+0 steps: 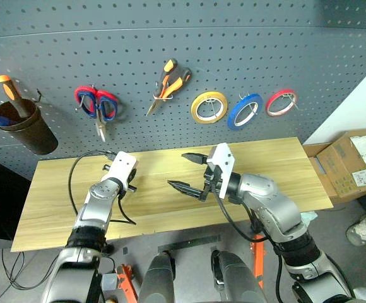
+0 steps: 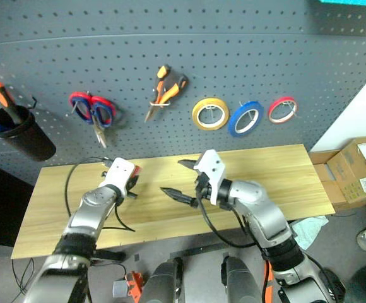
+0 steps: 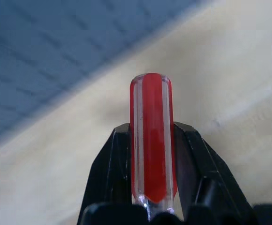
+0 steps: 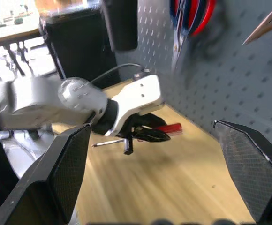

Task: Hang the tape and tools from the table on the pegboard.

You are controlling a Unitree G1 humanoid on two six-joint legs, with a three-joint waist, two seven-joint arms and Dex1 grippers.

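My left gripper (image 1: 131,183) is shut on the red-handled screwdriver (image 3: 151,140), held a little above the left part of the light wood table (image 1: 265,164). From the right wrist view its red handle (image 4: 171,128) sticks out past the black fingers and the thin shaft points the other way. My right gripper (image 1: 178,169) hangs open and empty over the table's middle, pointing towards the left gripper. On the grey pegboard (image 1: 296,50) hang the blue tape (image 1: 245,110), the orange-and-black pliers (image 1: 168,82) and red-and-blue-handled scissors (image 1: 91,106).
A yellow roll (image 1: 209,106) and a red roll (image 1: 280,102) hang beside the blue tape. A dark cup (image 1: 25,129) holding an orange-handled tool hangs at the pegboard's left. Cardboard boxes (image 1: 350,161) stand on the floor right of the table.
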